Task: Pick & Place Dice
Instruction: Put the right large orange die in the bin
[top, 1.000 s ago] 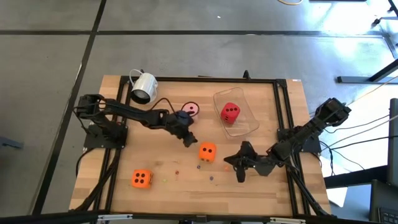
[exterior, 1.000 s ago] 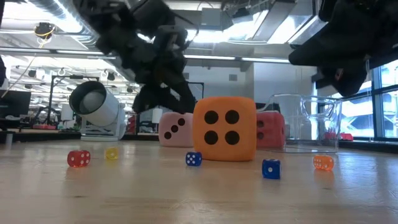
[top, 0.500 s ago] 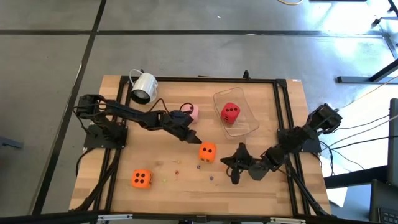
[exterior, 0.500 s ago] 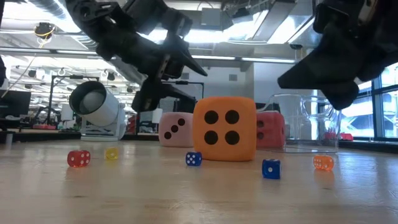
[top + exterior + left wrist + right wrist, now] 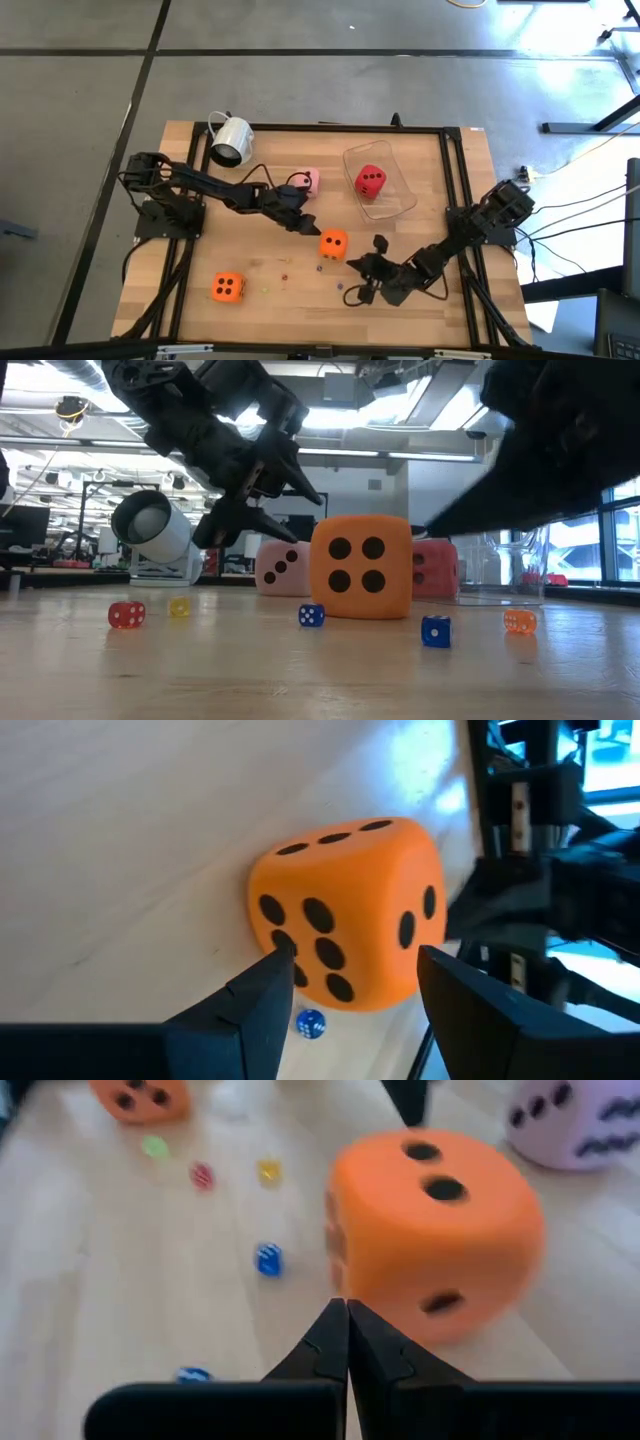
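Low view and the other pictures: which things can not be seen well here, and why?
- Red soft die, low view: mostly hidden behind the middle orange soft die.
- Right gripper, low view: only a dark blur at the picture's edge.
- White mug, high view: its inside is too small to read.
- Tiny coloured dice, high view: pips too small.

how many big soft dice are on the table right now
4: a red die in the clear tray, a pink die beside it, an orange die mid-table, another orange die front left.
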`<action>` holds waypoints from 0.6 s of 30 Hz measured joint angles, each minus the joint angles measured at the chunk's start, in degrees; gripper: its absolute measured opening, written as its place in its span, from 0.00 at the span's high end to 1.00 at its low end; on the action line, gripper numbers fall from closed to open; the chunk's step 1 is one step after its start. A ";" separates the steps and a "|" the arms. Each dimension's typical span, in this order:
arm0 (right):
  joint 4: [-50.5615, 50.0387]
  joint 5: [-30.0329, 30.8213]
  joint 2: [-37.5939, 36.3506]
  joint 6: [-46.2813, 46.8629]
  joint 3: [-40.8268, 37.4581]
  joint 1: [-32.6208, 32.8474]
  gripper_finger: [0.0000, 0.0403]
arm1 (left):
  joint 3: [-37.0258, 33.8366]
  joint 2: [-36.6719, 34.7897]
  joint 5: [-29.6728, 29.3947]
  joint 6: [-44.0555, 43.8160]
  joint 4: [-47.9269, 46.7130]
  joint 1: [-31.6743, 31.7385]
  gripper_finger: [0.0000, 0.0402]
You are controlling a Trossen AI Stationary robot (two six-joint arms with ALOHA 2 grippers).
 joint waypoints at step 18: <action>-6.10 0.61 -0.13 -2.94 0.04 -4.01 1.00 | 0.02 0.00 -0.87 -2.66 1.23 -0.31 0.48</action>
